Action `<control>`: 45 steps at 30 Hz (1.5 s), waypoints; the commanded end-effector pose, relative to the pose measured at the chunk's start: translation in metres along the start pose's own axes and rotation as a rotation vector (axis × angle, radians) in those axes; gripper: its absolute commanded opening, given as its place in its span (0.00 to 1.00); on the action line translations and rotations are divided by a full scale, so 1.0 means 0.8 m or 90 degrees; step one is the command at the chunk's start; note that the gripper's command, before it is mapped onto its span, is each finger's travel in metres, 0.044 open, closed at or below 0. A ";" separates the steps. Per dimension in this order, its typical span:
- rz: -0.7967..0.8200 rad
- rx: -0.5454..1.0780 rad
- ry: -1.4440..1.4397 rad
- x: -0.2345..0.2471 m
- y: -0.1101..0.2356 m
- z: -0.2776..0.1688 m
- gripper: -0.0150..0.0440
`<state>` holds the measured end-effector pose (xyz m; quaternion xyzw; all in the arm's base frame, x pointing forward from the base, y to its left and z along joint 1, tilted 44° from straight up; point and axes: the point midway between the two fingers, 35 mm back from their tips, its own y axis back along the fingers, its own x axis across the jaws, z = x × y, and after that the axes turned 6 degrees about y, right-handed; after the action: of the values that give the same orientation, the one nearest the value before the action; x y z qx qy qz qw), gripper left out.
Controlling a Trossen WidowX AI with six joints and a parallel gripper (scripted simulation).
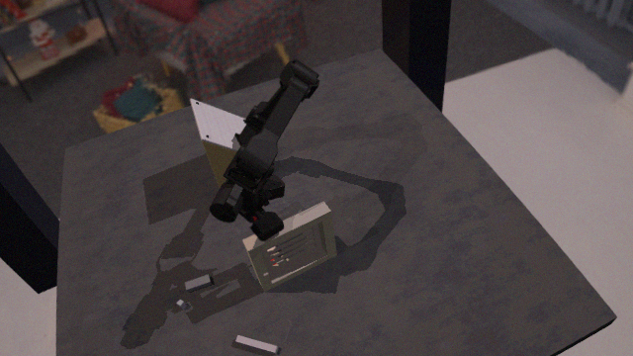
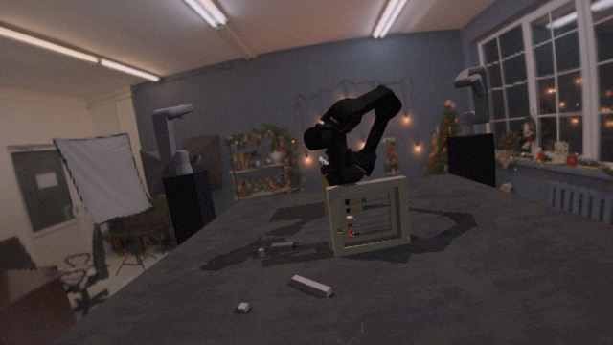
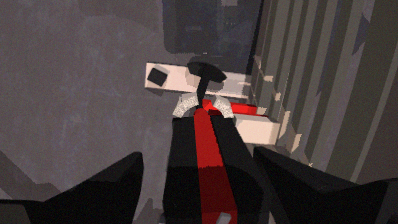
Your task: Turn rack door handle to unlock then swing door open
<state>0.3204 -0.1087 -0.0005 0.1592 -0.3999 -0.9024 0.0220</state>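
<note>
The pale rack frame point(image 1: 316, 214) point(image 2: 337, 225) stands upright on the table. Narrow slats fill its opening and also show at the right of the wrist view point(image 3: 320, 75). Its door appears to lie in the frame, but its exact angle cannot be told. A small red bar point(image 3: 245, 108), perhaps part of the handle, sticks out beside the slats; a pale block point(image 3: 257, 131) is next to it. My gripper point(image 3: 198, 157) is open part way, pointing down behind the frame, its pale tips close to the red bar's end. Contact and the handle's turn cannot be told.
A pale panel point(image 1: 218, 121) stands behind the arm. A pale block point(image 1: 198, 283) point(image 2: 283, 245), a small cube point(image 1: 182, 304) point(image 2: 261, 252) and a long bar point(image 1: 257, 344) point(image 2: 311, 286) lie left and in front of the frame. Another small cube point(image 2: 243, 308) lies nearest the exterior camera.
</note>
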 end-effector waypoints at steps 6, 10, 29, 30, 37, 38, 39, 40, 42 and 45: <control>-0.005 -0.003 0.017 -0.005 -0.002 0.003 0.73; -0.005 -0.003 0.017 -0.005 -0.002 0.003 0.68; -0.005 -0.003 0.017 -0.005 -0.002 0.003 0.47; -0.005 -0.003 0.017 -0.005 -0.002 0.003 0.45; -0.005 -0.003 0.017 -0.005 -0.002 0.003 0.37; -0.005 -0.003 0.017 -0.005 -0.002 0.003 0.36; -0.005 -0.003 0.017 -0.005 -0.002 0.003 0.35; -0.005 -0.003 0.017 -0.005 -0.002 0.003 0.34; -0.005 -0.003 0.017 -0.005 -0.002 0.003 0.32; -0.005 -0.003 0.017 -0.005 -0.002 0.003 0.28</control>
<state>0.3235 -0.1050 0.0002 0.1708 -0.3966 -0.9017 0.0239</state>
